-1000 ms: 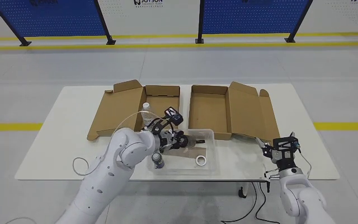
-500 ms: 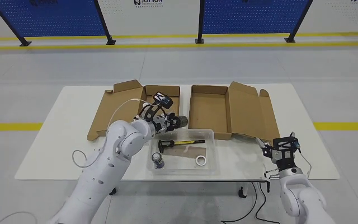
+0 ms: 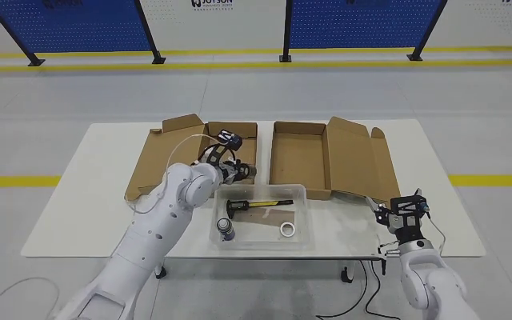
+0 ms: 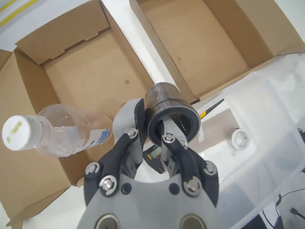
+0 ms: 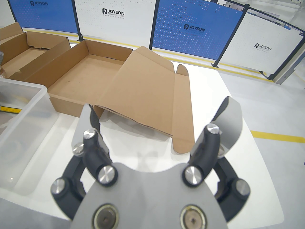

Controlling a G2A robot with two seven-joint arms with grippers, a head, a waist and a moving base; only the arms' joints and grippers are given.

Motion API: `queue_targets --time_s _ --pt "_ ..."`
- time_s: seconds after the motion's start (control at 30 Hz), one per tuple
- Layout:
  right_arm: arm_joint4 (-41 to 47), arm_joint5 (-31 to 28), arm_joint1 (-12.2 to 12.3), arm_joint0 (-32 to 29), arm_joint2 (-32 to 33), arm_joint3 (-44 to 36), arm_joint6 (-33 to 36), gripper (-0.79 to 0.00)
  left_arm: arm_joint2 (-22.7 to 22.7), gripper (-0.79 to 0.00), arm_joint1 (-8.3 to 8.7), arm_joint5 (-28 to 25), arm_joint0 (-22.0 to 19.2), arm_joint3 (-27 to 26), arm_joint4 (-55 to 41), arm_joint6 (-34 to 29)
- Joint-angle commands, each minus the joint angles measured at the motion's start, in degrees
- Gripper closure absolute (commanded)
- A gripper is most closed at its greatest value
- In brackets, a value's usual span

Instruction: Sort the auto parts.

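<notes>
Our left gripper (image 4: 151, 122) clamps a bearing (image 4: 170, 110) over a corner of the left box (image 4: 83, 72), which holds a bottle (image 4: 47, 132). A caliper (image 3: 260, 205), a ring (image 3: 287, 230) and perhaps another small part (image 3: 226, 230) wait in the bin (image 3: 300, 189). Our right gripper (image 5: 158, 107) gapes.

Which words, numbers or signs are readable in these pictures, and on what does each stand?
Fence panels: a brand logo in print, left unquoted here.
Bottle label: too blurred to read.
Caliper display: too small to read.
</notes>
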Motion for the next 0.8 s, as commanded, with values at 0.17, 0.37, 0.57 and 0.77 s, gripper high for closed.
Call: queue_targets --time_s 0.17,0.37,0.57,0.77 --pt "0.0 0.0 0.0 0.0 0.0 0.0 0.0 -0.785 1.9 0.000 -1.01 0.9 -2.3 3.9 -0.2 0.0" --pt "0.0 0.0 0.0 0.0 0.0 0.0 0.0 -0.785 3.0 0.000 -1.69 0.8 -3.8 7.2 -0.6 -1.0" --pt "0.0 0.0 0.0 0.0 0.0 0.0 0.0 -0.785 4.1 0.000 -2.31 0.5 -5.0 9.8 -0.5 -1.8" --pt "0.0 0.0 0.0 0.0 0.0 0.0 0.0 -0.785 4.7 0.000 -2.87 0.3 -5.9 11.9 -0.6 -1.7"
